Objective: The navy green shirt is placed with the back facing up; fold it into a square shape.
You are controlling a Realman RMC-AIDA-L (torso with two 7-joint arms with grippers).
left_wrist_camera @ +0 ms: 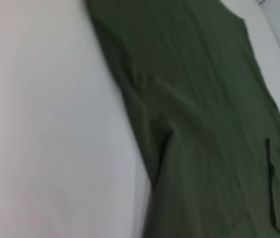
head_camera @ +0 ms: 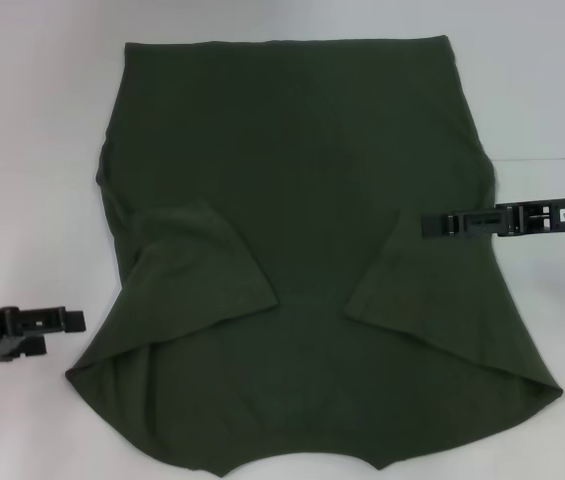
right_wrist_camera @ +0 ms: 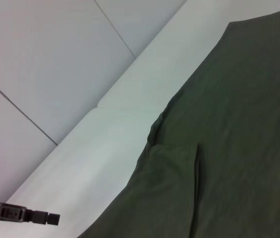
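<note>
On the white tabletop lies one navy green shirt, both sleeves folded in. Two grippers: right gripper over its right sleeve, left gripper beside its left hem; jaws' state unclear.

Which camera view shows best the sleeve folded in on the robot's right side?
The head view: the right sleeve lies whole on the navy green shirt. The left wrist view shows it partly, at the frame's edge; the right wrist view shows only the other sleeve.

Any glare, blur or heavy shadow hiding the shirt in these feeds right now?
Head view: even light, no glare, the navy green shirt reads clearly. Left wrist view: soft, smeared, folds still visible. Right wrist view: sharper; only faint shadow along the sleeve fold.
</note>
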